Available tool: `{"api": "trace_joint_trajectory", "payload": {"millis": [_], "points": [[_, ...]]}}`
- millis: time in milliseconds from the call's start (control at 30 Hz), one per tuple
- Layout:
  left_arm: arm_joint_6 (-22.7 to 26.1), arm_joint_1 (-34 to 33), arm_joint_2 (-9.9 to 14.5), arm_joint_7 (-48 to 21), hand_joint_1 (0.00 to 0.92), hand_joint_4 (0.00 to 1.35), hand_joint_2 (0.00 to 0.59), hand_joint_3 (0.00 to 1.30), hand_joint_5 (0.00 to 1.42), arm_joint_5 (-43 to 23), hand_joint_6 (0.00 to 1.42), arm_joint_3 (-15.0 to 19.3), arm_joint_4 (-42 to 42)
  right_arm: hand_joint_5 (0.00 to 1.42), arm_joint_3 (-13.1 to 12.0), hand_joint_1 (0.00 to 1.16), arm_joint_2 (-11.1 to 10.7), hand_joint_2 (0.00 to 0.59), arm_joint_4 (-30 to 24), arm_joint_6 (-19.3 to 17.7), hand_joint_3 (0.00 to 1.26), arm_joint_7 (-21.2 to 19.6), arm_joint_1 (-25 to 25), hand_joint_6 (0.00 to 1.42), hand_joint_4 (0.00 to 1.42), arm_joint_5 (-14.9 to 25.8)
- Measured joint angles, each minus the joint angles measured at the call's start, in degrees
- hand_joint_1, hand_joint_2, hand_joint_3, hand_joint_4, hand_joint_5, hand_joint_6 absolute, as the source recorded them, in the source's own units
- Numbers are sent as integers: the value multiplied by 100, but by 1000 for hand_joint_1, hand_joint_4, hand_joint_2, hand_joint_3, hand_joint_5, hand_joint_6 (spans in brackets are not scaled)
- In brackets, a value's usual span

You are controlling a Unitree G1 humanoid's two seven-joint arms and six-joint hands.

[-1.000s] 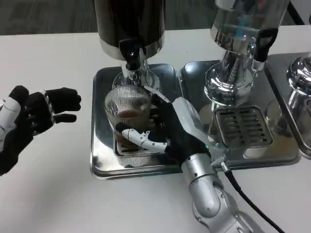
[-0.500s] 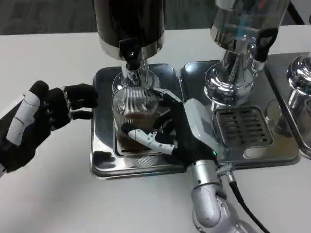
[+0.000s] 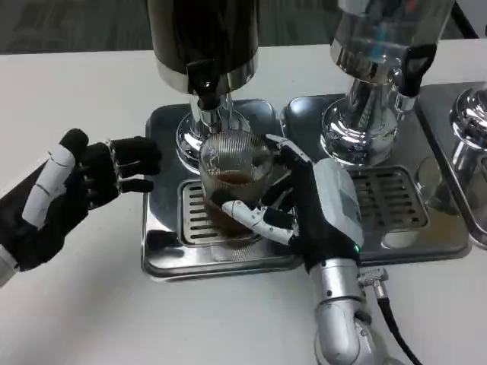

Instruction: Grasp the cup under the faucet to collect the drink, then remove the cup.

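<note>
A clear ribbed cup (image 3: 235,171) with dark drink in its bottom is held by my right hand (image 3: 304,205), whose fingers wrap around it from the right. The cup is above the drip grate (image 3: 199,217) of the left steel tray (image 3: 163,251), a little right of and below the black faucet (image 3: 205,87) of the dark dispenser (image 3: 202,38). My left hand (image 3: 76,186) hovers at the tray's left edge, fingers apart, holding nothing.
A second dispenser (image 3: 377,68) with a clear tank stands on the right tray (image 3: 403,243), which has its own grate. A third chrome dispenser (image 3: 472,122) is at the far right. A black cable (image 3: 396,334) trails from my right wrist. White table lies in front.
My right hand has carried the cup rightward and slightly away from under the faucet. My left hand has moved right, up to the tray's edge.
</note>
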Motion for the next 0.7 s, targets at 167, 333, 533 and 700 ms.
{"api": "trace_joint_trajectory", "payload": {"millis": [167, 333, 533, 700], "points": [[-59, -27, -57, -6, 0, 266, 153, 362, 242, 7, 309, -45, 30, 795, -77, 669, -106, 232, -431, 8, 504, -17, 186, 915, 699, -22], [-82, -118, -79, -39, 0, 259, 154, 362, 242, 7, 310, -55, 74, 805, -172, 677, -220, 242, -893, 147, 510, 23, 444, 933, 699, -26], [-122, -166, -97, -83, 0, 255, 154, 362, 242, 6, 305, -55, 85, 811, -234, 678, -324, 243, -1458, 364, 514, 161, 730, 936, 699, -39], [-156, -167, -107, -107, 0, 250, 154, 350, 234, 6, 298, -49, 85, 821, -267, 679, -399, 243, -1648, 446, 524, 359, 917, 942, 709, -40]]}}
